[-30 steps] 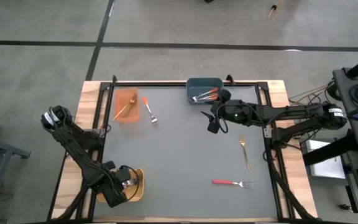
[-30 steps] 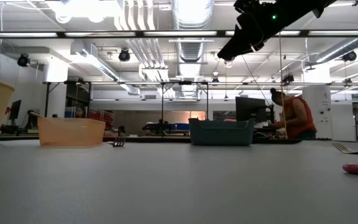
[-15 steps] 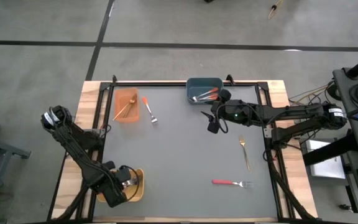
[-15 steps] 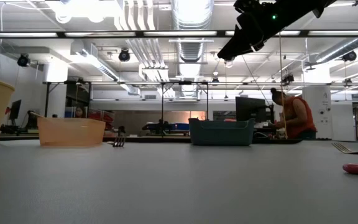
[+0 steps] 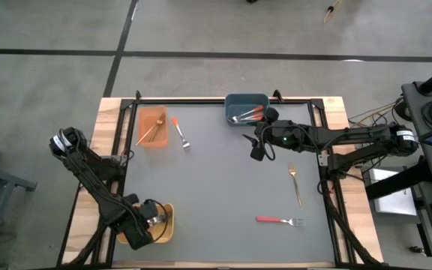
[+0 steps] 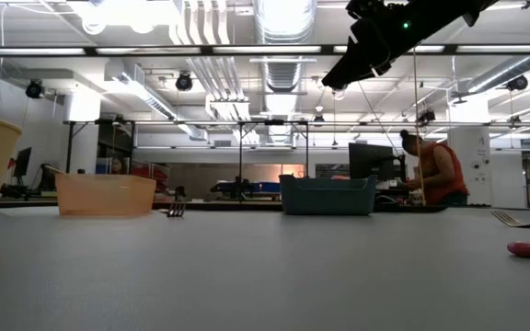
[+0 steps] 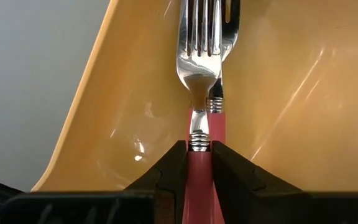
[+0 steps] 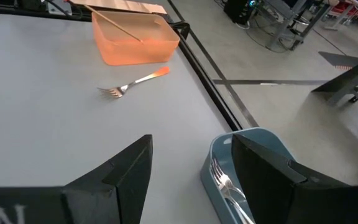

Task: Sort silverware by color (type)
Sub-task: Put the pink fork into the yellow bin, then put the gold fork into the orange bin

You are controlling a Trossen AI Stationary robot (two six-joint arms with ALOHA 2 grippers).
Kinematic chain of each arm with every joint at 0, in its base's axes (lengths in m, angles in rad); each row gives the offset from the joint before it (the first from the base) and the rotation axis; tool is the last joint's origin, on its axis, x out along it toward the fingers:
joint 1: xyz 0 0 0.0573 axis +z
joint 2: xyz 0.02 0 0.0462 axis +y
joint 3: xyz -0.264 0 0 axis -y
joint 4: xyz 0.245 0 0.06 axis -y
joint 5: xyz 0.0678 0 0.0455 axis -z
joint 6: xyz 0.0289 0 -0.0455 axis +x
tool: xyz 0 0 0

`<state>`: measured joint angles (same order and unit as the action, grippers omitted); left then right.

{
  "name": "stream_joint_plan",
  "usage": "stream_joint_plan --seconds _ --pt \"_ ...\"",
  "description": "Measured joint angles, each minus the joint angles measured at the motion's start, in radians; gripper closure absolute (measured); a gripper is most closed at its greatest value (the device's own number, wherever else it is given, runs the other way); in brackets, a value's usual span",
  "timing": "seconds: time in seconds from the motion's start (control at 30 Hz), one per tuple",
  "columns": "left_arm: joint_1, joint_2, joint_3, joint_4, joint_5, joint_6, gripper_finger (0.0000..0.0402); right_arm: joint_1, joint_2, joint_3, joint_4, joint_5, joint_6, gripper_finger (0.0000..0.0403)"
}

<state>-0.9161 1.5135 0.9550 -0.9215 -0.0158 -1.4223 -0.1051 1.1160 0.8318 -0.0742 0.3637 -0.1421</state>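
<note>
Nothing has moved over the last second: the left gripper (image 7: 197, 163) still pinches a pink-handled fork (image 7: 199, 74) inside the yellow bin (image 7: 129, 93), apparently about to release it; the right gripper (image 5: 256, 148) hovers open near the blue-grey bin (image 5: 246, 100)

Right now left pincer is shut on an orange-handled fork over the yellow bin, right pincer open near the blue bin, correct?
Not quite. The left wrist view shows the left pincer shut on a red-handled fork, not an orange-handled one, over the yellow bin. The rest holds: the right pincer is open near the blue bin.
</note>
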Motion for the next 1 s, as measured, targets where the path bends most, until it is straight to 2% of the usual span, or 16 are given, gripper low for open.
stream_joint_plan --seconds 0.37,0.77,1.0 --pt "0.0 0.0 0.0 -0.003 0.002 0.0 0.0342 0.0 0.0 0.0 -0.003 0.0 0.0 0.0193" --pt "0.0 -0.003 0.008 -0.025 0.035 0.048 0.0247 0.0 0.0 0.0 -0.004 0.0 0.0 0.0193" --pt "0.0 -0.005 0.123 -0.152 -0.01 0.09 0.0233 0.0 0.0 0.0 -0.004 0.0 0.0 0.0193"
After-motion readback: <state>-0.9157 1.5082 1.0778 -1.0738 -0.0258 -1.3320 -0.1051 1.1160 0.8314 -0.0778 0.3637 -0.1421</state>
